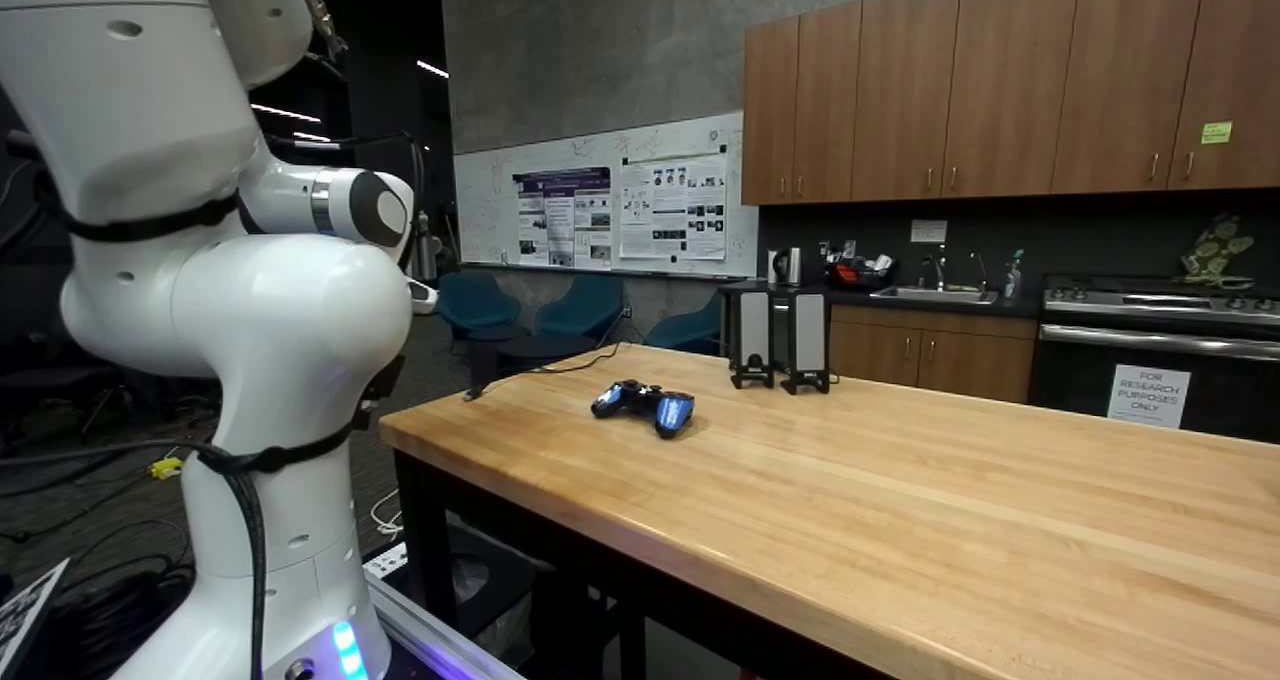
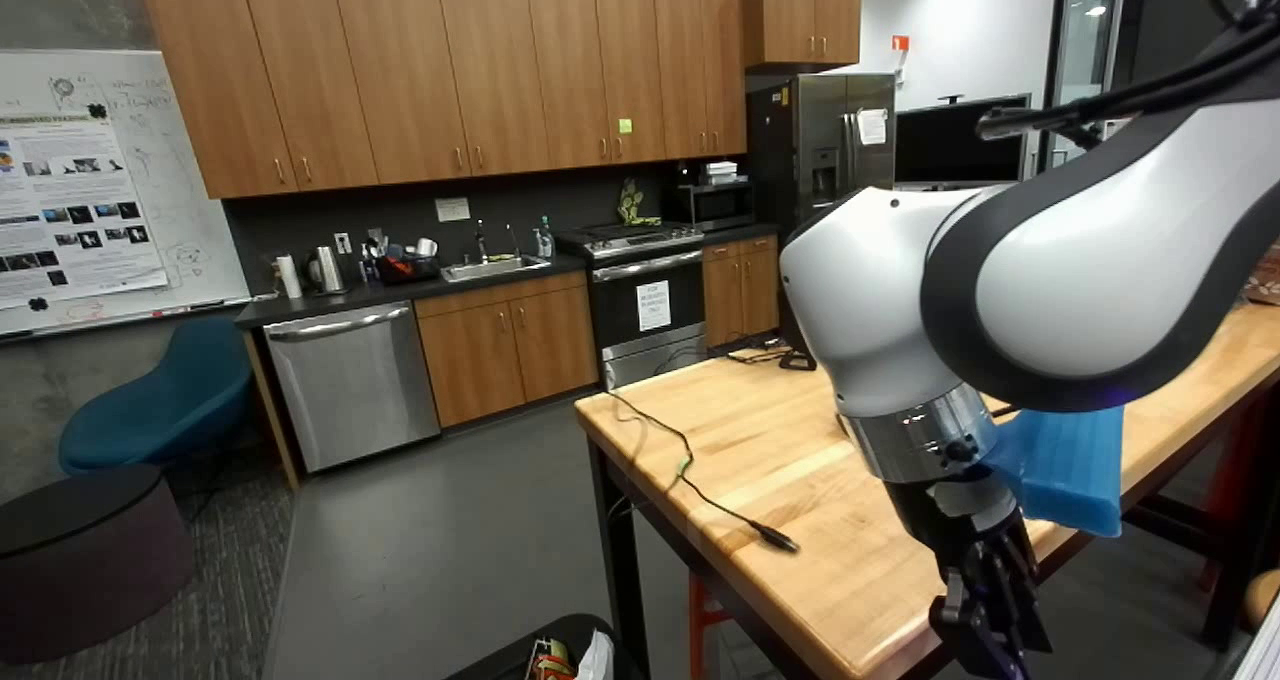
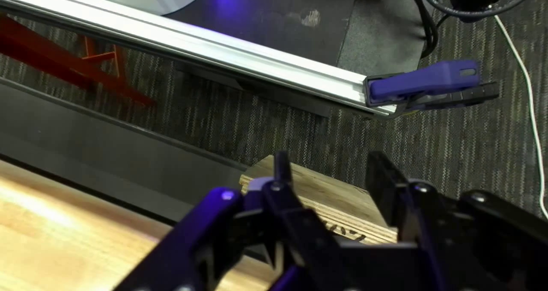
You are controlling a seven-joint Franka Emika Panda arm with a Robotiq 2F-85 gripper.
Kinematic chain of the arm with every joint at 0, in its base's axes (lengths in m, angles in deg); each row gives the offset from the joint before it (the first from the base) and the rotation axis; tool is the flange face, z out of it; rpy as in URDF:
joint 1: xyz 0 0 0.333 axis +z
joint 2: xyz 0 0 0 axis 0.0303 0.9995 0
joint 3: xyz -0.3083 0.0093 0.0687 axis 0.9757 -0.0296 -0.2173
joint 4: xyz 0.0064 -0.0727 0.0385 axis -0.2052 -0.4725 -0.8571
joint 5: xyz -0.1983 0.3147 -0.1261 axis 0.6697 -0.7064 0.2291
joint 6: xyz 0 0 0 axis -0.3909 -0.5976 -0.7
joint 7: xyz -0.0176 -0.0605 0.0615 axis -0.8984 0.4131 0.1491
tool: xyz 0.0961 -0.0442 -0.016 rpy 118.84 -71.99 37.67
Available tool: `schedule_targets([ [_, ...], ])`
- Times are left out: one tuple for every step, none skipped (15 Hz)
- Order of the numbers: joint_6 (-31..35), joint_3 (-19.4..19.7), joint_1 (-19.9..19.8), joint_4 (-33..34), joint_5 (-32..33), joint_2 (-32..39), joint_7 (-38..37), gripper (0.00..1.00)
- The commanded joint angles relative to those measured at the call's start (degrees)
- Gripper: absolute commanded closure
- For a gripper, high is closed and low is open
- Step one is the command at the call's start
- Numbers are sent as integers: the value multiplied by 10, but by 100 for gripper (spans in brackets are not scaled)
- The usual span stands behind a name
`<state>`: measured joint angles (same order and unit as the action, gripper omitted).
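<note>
My gripper (image 3: 329, 171) is open and empty. In an exterior view the gripper (image 2: 985, 620) points down beside the near edge of the wooden table (image 2: 850, 580). A plywood piece (image 3: 334, 190) with dark handwriting shows beyond and between the fingers, apart from them, with carpet around it. A black and blue game controller (image 1: 643, 406) lies on the table in an exterior view, far from the gripper. Two grey and black speakers (image 1: 752, 340) stand behind it. A thin black cable (image 2: 700, 490) lies across the table end. The gripper is mostly hidden behind the arm in an exterior view where the arm's base shows.
A metal rail (image 3: 214, 47) with a purple clamp (image 3: 428, 83) runs along the robot's base. A blue object (image 2: 1070, 470) shows behind the wrist. A black bin (image 2: 560, 650) stands below the table end. Cabinets, a sink and a stove (image 2: 650, 300) stand behind.
</note>
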<state>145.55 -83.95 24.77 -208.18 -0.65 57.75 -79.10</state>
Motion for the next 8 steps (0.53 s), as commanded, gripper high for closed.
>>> schedule_targets([
  [17, -1, 1, -4, -8, -5, 3, 19],
  [23, -1, 0, -2, -5, -3, 4, 12],
  [31, -1, -1, -1, -2, -2, 3, 5],
  [43, -2, -2, 0, 2, -3, 2, 1],
  [66, -5, -4, -1, 9, -5, -2, 0],
  [86, -7, -6, 1, 16, -3, -6, 0],
  [108, -9, -8, 4, 27, -2, -11, 0],
  [128, -12, -11, 6, 40, 1, -14, 0],
])
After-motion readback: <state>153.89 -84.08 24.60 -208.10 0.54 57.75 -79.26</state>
